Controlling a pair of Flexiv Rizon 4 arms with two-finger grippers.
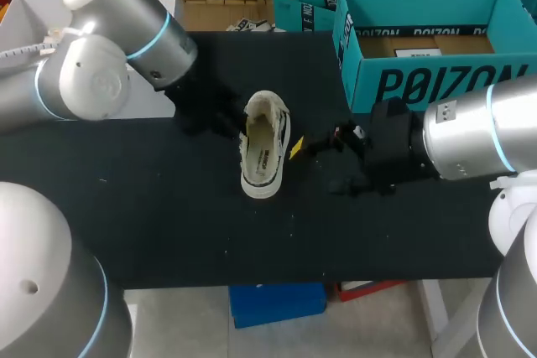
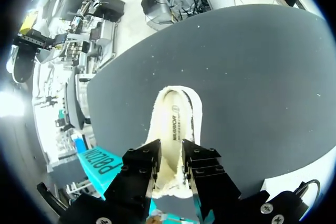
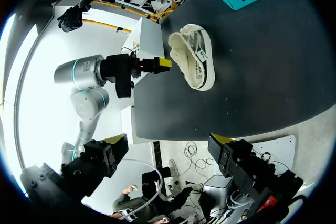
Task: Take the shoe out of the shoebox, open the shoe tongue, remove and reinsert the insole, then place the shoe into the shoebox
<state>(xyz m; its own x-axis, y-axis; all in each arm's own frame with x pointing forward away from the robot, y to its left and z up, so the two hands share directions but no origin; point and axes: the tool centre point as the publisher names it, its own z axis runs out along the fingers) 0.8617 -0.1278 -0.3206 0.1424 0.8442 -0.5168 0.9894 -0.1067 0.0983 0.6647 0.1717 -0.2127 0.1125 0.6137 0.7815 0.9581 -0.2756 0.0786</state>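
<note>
Cream canvas and white rubber: the shoe [image 1: 264, 144] lies on its sole near the middle of the black counter [image 1: 151, 207], well clear of the teal shoebox [image 1: 436, 81], which stands open at the far right corner.

The left claw [image 2: 172, 163] is at the shoe's far end. From its wrist camera, both fingers press against the frayed cream upper between them, so it appears to be pinching that end of the shoe. The right claw [image 3: 167, 145] hangs just off the shoe's right side, spread wide and holding nothing.

The mouth of the shoe is wide open, and a printed insole [image 2: 173, 124] lies flat inside it.

By my reckoning the first step is done, since the shoe is out of the box, and the tongue looks pulled back. I cannot tell whether the insole has already been out and back in, or has yet to be lifted. Either way, the shoe has not yet been returned to the shoebox.
</note>
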